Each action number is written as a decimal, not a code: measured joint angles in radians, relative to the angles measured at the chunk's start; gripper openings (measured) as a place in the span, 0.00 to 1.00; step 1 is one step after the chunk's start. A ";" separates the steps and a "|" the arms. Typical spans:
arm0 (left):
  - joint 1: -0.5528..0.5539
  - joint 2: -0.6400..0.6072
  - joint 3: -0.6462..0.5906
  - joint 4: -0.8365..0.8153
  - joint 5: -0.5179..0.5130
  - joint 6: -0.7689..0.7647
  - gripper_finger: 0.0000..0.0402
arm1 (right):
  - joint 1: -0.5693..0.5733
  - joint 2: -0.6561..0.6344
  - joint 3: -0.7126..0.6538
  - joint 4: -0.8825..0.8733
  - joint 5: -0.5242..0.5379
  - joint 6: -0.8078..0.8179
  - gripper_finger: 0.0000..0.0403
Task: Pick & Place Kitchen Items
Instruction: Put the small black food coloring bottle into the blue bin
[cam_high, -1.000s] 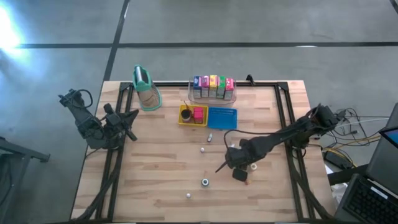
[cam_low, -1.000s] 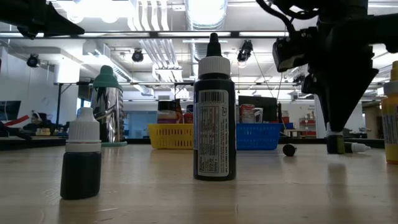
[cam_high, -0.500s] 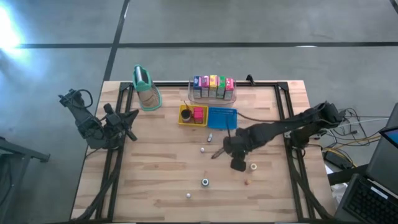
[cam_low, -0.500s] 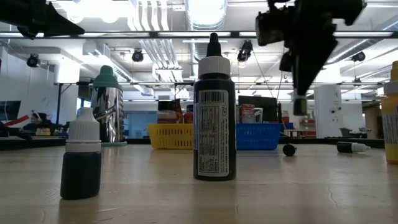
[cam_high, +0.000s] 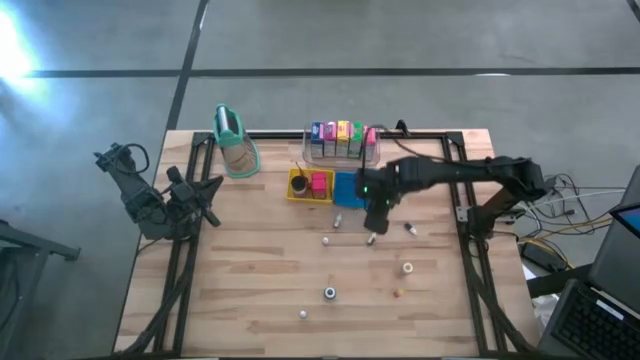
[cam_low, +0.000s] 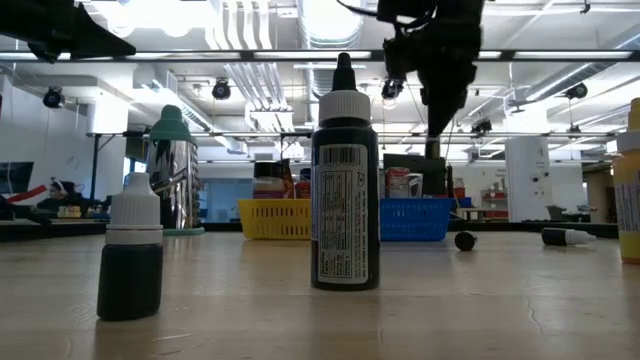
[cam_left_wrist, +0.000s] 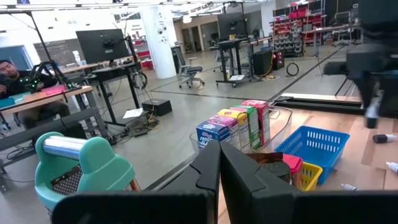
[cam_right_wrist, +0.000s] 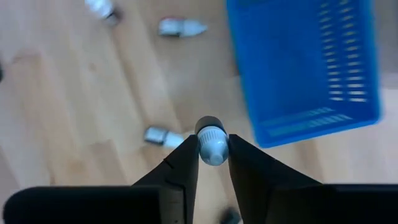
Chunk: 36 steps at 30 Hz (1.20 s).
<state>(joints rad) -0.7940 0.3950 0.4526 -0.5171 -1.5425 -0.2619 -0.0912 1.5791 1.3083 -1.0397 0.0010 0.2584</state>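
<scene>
Your right gripper (cam_right_wrist: 213, 163) is above the table (cam_high: 250, 290), just beside the blue basket (cam_high: 352, 189), and its fingers pinch a small bottle (cam_right_wrist: 211, 142) with a white cap. More small bottles (cam_high: 329, 292) lie on the wood, below the basket in the high view. The cartons (cam_high: 341, 135) stand in the clear bin behind the basket. Your left gripper (cam_left_wrist: 219, 167) waits far from the basket at the table's left edge, fingers pressed together.

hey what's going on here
The right gripper holds a small white-capped bottle in the air beside the blue tray. Other small bottles lie scattered on the table. The left gripper is shut and empty, parked at the table's left edge.
</scene>
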 joint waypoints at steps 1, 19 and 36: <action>0.000 0.000 0.000 0.000 0.000 0.000 0.03 | -0.024 0.000 0.005 0.001 0.000 0.001 0.18; 0.000 0.000 0.000 0.000 0.000 0.000 0.03 | -0.243 0.048 -0.002 0.067 0.000 0.030 0.18; 0.000 0.000 0.000 0.000 0.000 0.000 0.03 | -0.275 0.140 -0.006 0.091 0.050 0.210 0.20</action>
<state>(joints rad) -0.7940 0.3954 0.4526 -0.5171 -1.5425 -0.2619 -0.3660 1.7187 1.3022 -0.9486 0.0506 0.4689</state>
